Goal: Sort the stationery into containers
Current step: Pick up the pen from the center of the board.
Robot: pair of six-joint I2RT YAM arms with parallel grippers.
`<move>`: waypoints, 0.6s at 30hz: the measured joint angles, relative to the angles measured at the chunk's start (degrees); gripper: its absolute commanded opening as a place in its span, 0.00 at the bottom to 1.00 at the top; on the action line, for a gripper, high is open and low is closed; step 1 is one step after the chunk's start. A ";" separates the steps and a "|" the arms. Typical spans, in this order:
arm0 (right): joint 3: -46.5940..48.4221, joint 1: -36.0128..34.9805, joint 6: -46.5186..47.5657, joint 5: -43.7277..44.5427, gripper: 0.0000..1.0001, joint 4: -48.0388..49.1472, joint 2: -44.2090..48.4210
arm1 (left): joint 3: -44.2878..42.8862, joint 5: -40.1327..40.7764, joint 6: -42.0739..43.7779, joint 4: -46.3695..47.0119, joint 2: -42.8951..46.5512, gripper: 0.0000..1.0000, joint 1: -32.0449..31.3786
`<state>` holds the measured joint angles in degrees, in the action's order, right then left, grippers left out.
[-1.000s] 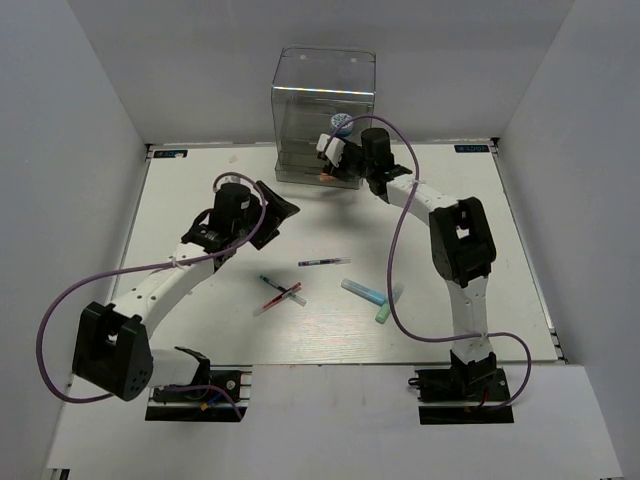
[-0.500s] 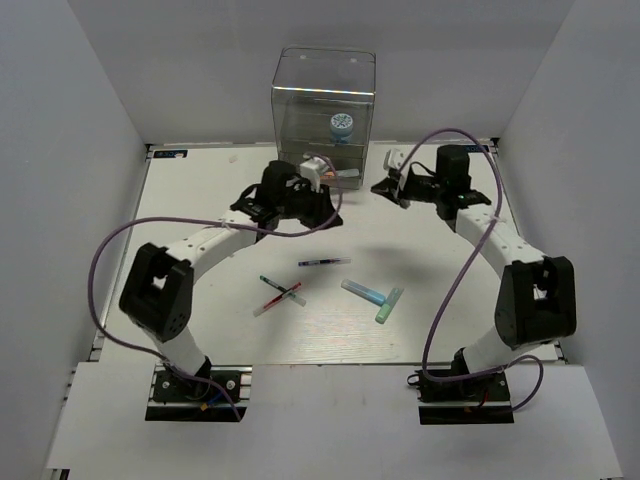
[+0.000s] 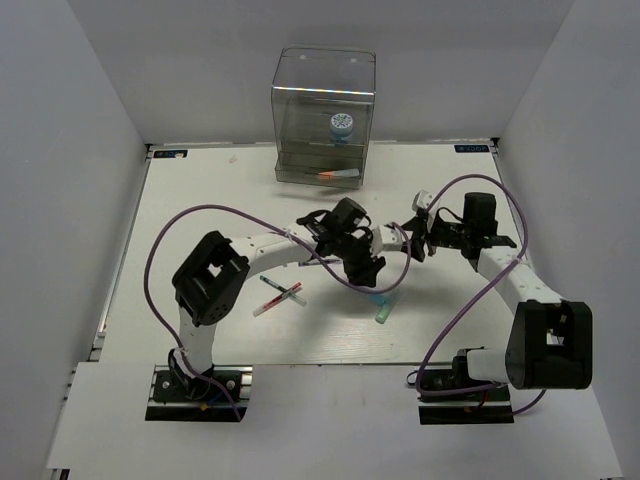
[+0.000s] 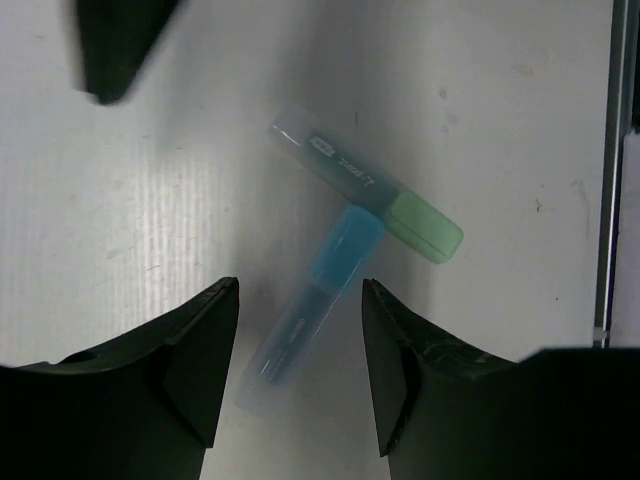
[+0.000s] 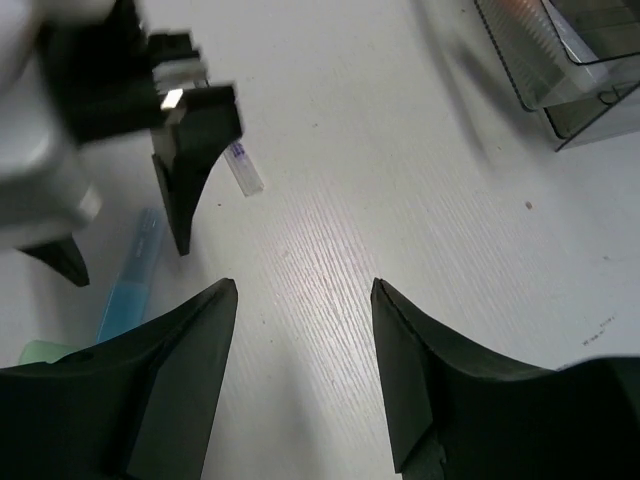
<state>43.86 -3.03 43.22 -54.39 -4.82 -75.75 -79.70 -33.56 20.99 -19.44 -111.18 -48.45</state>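
Though half-hidden overhead, blue highlighter under left tool

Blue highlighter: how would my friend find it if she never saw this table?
On the white table, right of the middle, two fat highlighters touch. The blue highlighter has a sky-blue end, and that end butts against its neighbour, the highlighter with the mint-green end.

Stationery tally
One organizer, one roll, two crossed pens, another pen's tip; three highlighters: blue highlighter, mint highlighter, orange-capped highlighter.
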 measured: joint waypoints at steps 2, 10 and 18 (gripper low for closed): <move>-0.83 1.05 -0.17 -0.50 0.62 0.24 1.16 | -0.39 0.63 3.17 -1.51 -1.18 0.64 -1.51; -3.45 4.09 -0.76 -2.54 0.62 0.46 1.92 | -0.61 4.79 10.99 -7.15 -3.67 0.65 -4.20; -4.37 5.66 -0.76 -3.78 0.62 0.57 2.80 | -0.02 11.63 13.16 -5.57 -5.75 0.64 -5.11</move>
<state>39.48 2.63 42.46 -58.17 -4.25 -72.95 -79.72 -21.93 34.15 -25.02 -116.92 -53.56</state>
